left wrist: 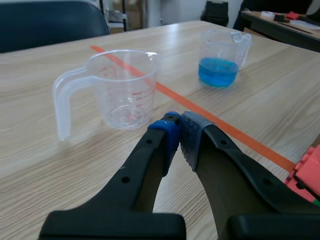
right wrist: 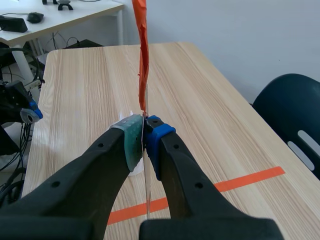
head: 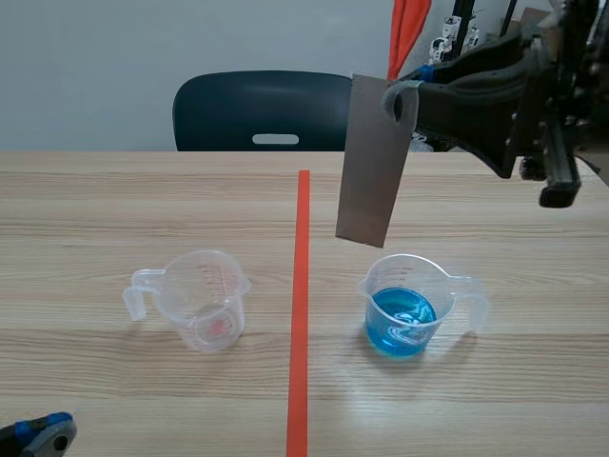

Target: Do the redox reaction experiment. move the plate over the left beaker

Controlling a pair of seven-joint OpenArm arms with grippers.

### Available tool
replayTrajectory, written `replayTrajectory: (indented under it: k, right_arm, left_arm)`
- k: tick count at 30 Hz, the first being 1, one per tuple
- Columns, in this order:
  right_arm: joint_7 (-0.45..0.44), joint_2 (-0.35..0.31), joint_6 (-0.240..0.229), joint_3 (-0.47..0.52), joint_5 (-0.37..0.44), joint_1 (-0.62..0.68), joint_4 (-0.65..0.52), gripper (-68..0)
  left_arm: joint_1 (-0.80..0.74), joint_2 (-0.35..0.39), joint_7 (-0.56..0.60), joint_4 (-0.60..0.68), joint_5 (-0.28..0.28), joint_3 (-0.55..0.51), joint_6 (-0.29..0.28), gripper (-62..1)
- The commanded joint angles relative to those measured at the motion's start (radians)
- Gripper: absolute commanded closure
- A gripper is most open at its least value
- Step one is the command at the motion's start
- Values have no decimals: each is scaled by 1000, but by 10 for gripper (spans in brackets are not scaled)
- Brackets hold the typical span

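Observation:
A grey metal plate (head: 371, 162) hangs upright in the air, its lower end above and just left of the right beaker (head: 404, 305), which holds blue liquid. My right gripper (head: 404, 100) is shut on the plate's top end. In the right wrist view the plate (right wrist: 147, 200) shows edge-on between the pads of the right gripper (right wrist: 145, 125). The left beaker (head: 202, 300) is clear with a faint pink trace at its bottom. My left gripper (head: 43, 433) moves low at the near left, shut on nothing. In the left wrist view it (left wrist: 177, 127) sits short of the left beaker (left wrist: 125, 87); the blue-filled beaker (left wrist: 222, 57) stands farther off.
An orange-red tape line (head: 301, 314) runs down the table between the beakers. A dark chair (head: 262, 109) stands behind the far edge. An orange-red strip (head: 409, 29) rises from the plate's top end. A pink object (left wrist: 307, 172) lies beside the left gripper.

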State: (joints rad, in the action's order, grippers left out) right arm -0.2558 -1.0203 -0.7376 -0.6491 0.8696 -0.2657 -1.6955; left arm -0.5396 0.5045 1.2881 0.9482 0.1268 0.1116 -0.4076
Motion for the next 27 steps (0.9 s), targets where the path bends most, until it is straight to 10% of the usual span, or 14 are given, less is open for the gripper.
replayTrajectory:
  k: [1, 10, 13, 18, 27]
  right_arm:
    - [-19, 12, -8, 23, -3, -19, -12, -6]
    - [30, 104, -8, 23, -33, -54, -12, -6]
    - [112, 145, -8, 23, -30, -96, -12, -6]
    - [259, 235, -8, 23, 13, -137, -12, -6]
    - [409, 391, -8, 23, 84, -147, -12, -6]
  left_arm:
    - [-1, -13, 72, -8, -2, -2, 37, -27]
    - [5, -145, 266, -177, -2, -92, 119, -34]
    - [10, -177, 266, -178, -2, -122, 130, -180]
    - [11, -192, 266, -175, -3, -127, 129, -601]
    - [14, -208, 266, -175, -7, -127, 134, -623]
